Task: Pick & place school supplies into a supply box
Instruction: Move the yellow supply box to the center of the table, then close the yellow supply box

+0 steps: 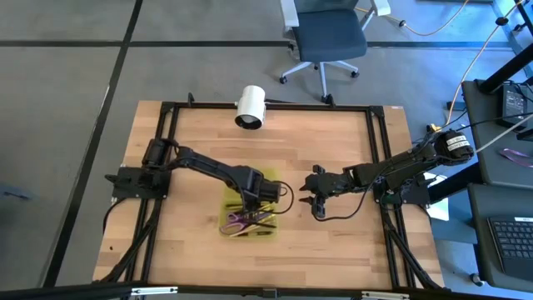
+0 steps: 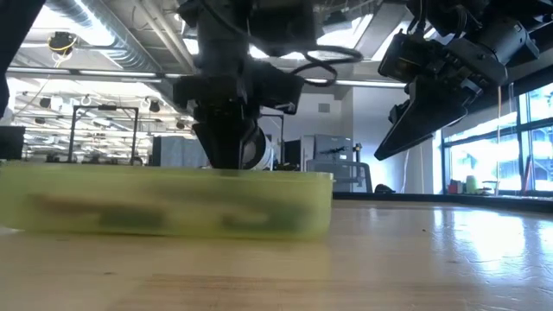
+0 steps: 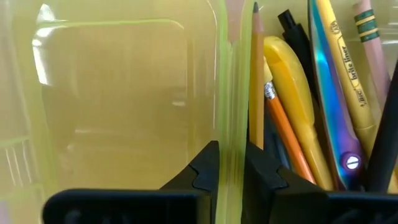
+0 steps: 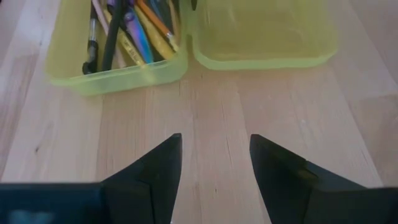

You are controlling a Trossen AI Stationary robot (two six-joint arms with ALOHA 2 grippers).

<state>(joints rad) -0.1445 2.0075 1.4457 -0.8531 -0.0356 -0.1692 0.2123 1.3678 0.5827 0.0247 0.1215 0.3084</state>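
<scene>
Pinching supply box (image 3: 225, 93) hinge wall w/ left pincer (image 3: 225, 177); right pincer (image 4: 214, 155) released nearby, white cylinder (image 1: 250, 107) well apart

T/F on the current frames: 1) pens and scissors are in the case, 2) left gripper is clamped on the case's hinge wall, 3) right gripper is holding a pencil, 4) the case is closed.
1) True. Pens and pencils and the scissors lie in one half of the supply box.
2) True. The left gripper pinches the middle wall between the halves.
3) False. The right gripper is open and empty over bare table.
4) False. Both halves lie open.
</scene>
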